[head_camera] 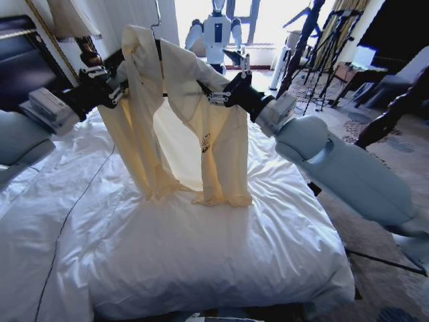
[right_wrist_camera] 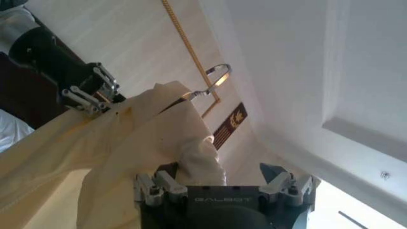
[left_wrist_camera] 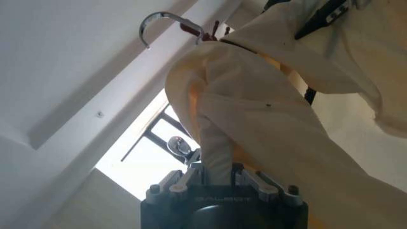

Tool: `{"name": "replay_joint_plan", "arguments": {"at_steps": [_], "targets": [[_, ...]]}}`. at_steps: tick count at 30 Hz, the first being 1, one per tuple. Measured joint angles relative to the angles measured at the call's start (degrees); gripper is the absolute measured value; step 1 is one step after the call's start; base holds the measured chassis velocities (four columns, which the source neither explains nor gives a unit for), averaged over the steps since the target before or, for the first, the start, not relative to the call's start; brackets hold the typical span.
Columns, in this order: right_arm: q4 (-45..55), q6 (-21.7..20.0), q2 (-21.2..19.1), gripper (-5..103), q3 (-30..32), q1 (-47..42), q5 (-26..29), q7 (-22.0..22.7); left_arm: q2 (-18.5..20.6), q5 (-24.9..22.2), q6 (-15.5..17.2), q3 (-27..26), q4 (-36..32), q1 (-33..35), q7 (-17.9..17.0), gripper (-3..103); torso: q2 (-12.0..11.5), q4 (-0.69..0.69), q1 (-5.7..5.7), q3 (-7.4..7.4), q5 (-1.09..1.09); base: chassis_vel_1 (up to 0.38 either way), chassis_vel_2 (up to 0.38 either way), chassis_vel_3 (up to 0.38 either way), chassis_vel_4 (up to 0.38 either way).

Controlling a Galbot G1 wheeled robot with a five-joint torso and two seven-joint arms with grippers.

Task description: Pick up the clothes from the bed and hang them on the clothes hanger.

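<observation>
Head view: my left gripper [head_camera: 119, 90] holds the pale yellow hooded top [head_camera: 175, 121] spread above the bed [head_camera: 201, 255], right gripper open at its other shoulder, already draped on a hanger hook [head_camera: 157, 20].

Left wrist view: my fingers [left_wrist_camera: 190, 176] are clamped on a fold of it.

Right wrist view: my fingers [right_wrist_camera: 156, 183] are wide open beside the cloth; I judge hanging nearly done, needing this gripper closed on the shoulder next.

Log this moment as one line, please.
left gripper: shut on top | right gripper: open at top's other shoulder | top: on hanger, held above bed
</observation>
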Motion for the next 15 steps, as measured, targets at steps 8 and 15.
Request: {"name": "replay_joint_plan", "arguments": {"at_steps": [8,15], "targets": [[3.8,-5.7,-5.0,57,0.8,0.2,-1.7,-4.4,-0.7,2.8,-1.1,0.0,0.6,0.5,0.2,21,0.0,-0.04,-0.01,0.00,0.04,0.000,0.000,0.000,0.000],[3.4,-9.5,-5.0,50,0.5,1.5,-1.4,-5.2,-1.6,5.1,-1.1,0.1,0.7,0.2,-0.4,21,0.0,-0.01,-0.01,0.00,0.01,0.000,0.000,0.000,0.000]]}}
